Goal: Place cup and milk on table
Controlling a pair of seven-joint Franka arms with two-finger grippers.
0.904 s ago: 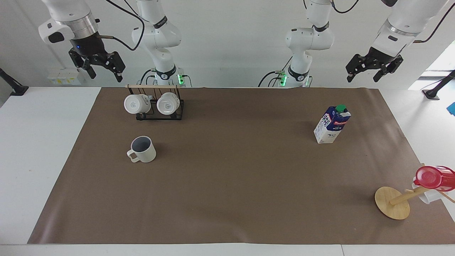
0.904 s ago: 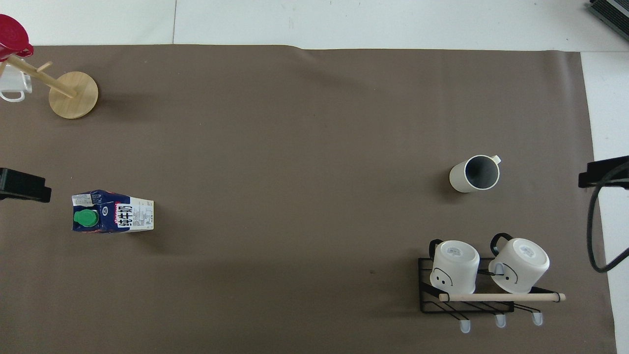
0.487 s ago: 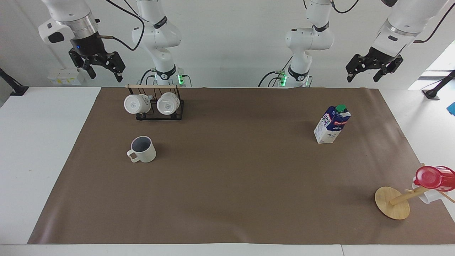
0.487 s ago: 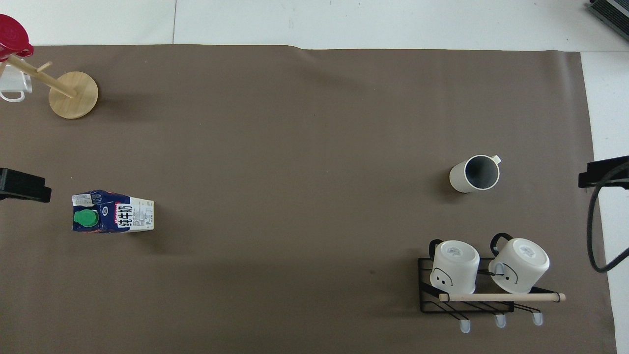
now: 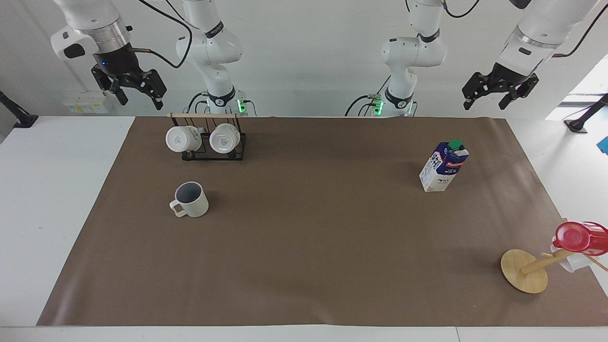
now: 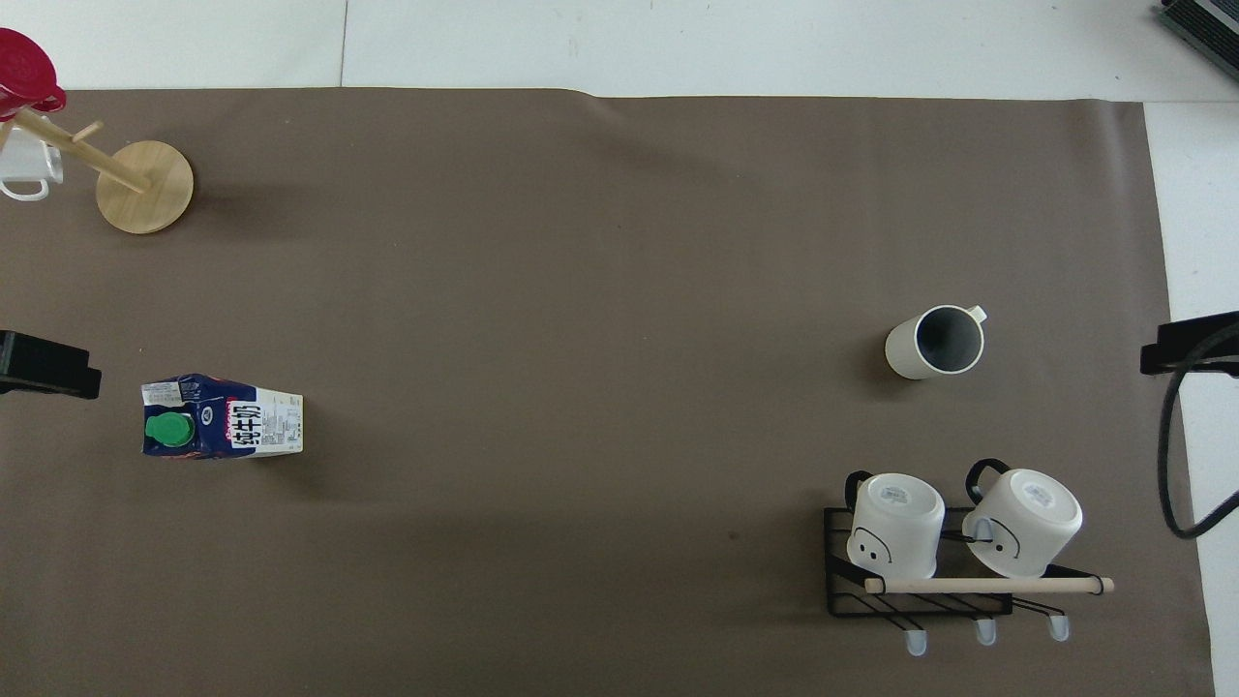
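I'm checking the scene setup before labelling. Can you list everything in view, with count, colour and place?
cup: one, cream, upright on the mat toward the right arm's end.
milk: one, blue and white carton with a green cap, upright on the mat toward the left arm's end.
table: one, white.
paper mat: one, brown, across the table.
wire rack: one, black, nearer to the robots than the cup.
white mugs: two, glossy, hung on the rack.
wooden mug tree: one, tan, farther from the robots than the milk.
red cup: one, on the tree.
right gripper: black, jaws open, raised, waiting.
left gripper: black, jaws open, raised, waiting.
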